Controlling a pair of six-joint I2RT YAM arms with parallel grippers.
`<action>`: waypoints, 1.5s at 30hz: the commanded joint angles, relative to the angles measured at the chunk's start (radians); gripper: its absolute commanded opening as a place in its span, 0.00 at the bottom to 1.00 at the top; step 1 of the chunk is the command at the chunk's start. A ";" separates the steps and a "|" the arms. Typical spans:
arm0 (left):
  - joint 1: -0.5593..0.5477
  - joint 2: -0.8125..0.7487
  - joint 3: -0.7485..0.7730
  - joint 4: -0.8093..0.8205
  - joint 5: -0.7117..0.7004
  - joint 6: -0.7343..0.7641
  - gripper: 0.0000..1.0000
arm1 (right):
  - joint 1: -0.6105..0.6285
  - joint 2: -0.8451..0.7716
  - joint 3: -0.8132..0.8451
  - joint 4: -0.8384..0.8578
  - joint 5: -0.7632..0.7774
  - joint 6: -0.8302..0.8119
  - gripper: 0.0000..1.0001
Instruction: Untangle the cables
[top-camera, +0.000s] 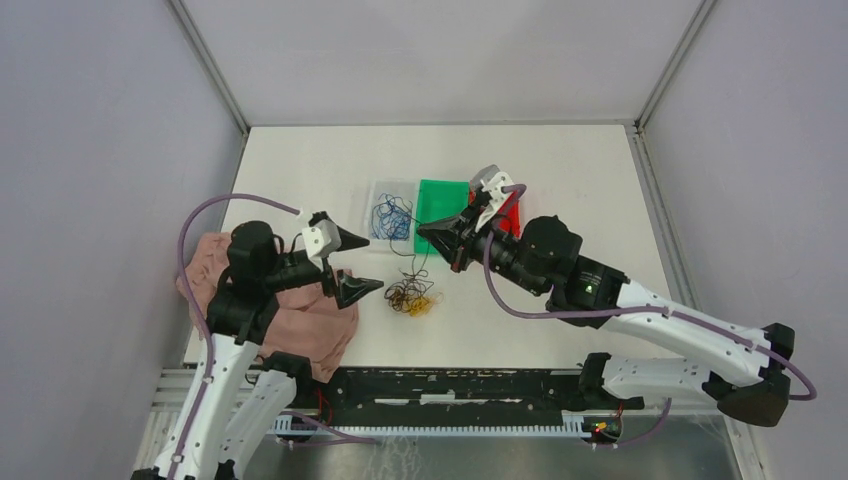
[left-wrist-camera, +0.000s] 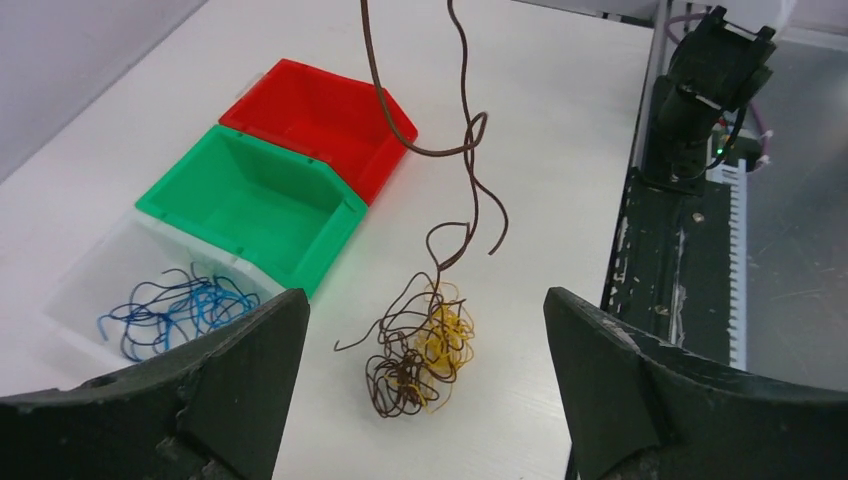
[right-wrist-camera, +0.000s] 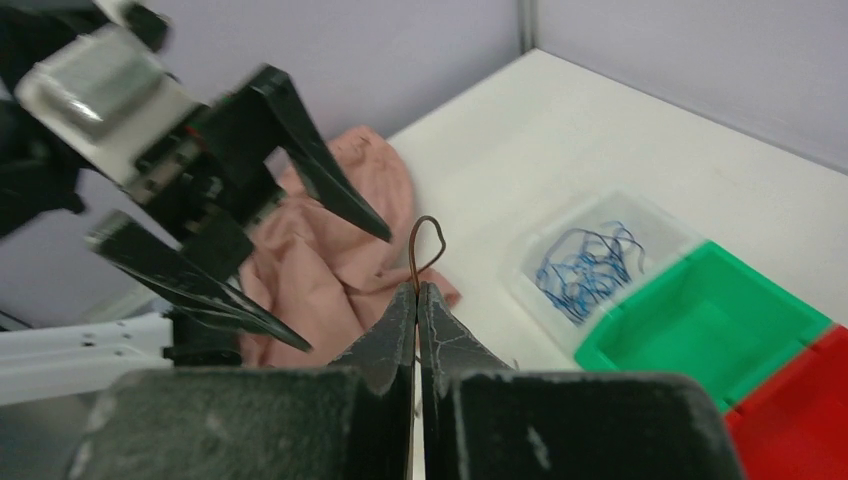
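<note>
The right gripper (right-wrist-camera: 417, 290) pinches shut on one dark brown cable (left-wrist-camera: 373, 65), which hangs near-vertical, kinked, down to the brown-and-yellow tangle (left-wrist-camera: 420, 355); the left gripper (left-wrist-camera: 425, 300) gapes wide open.

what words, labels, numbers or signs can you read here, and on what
None: no readable text shows in any view.
The clear bin, green bin and red bin are plain.
The left gripper, the right gripper and the brown cable it pinches show no markings.
</note>
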 joint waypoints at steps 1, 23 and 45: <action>-0.025 0.067 -0.051 0.191 0.096 -0.169 0.93 | -0.001 0.047 0.119 0.163 -0.123 0.110 0.01; -0.179 0.139 -0.214 0.473 -0.124 -0.207 0.18 | -0.001 0.140 0.240 0.308 -0.232 0.274 0.01; -0.180 0.172 0.155 0.449 -0.014 -0.409 0.03 | -0.002 -0.186 -0.196 0.104 -0.210 -0.069 0.79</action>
